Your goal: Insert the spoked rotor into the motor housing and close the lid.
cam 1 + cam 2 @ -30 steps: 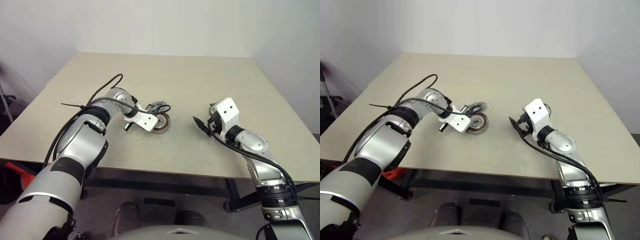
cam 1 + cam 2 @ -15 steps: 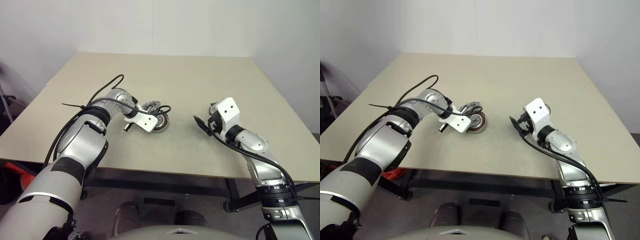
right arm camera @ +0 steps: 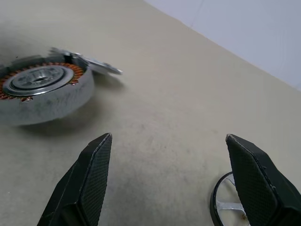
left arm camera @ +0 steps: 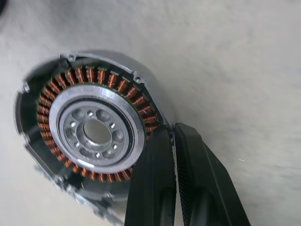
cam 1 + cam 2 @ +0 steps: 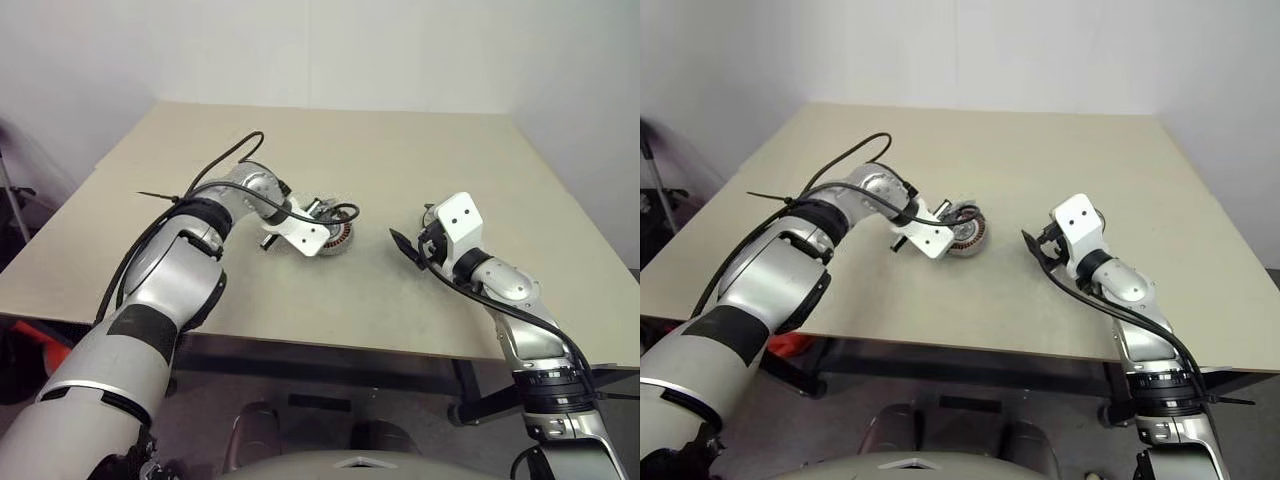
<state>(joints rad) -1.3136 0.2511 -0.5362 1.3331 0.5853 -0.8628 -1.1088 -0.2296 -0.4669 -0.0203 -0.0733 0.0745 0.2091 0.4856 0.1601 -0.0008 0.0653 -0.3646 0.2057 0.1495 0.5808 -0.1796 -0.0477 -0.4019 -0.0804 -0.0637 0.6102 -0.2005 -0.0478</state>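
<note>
My left gripper (image 4: 173, 129) is shut on the rim of the motor housing (image 4: 94, 132), a grey round cup with copper windings and a silver hub inside. It holds the motor housing (image 5: 338, 240) near the table's middle, tilted. The lid (image 3: 101, 66), a flat grey notched disc, lies just behind the housing, partly hidden by it. My right gripper (image 3: 168, 138) stands open and level to the right of the housing, with nothing between its fingers. The spoked rotor (image 3: 225, 202) lies on the table close by the right fingertip; only part of its rim and spokes shows.
The beige table (image 5: 380, 150) stretches wide behind both arms. A black cable (image 5: 225, 165) loops over my left forearm. The table's front edge (image 5: 330, 345) runs close below the grippers.
My left gripper has moved right and up a little, carrying the motor housing along and tilting it. The right arm has kept still.
</note>
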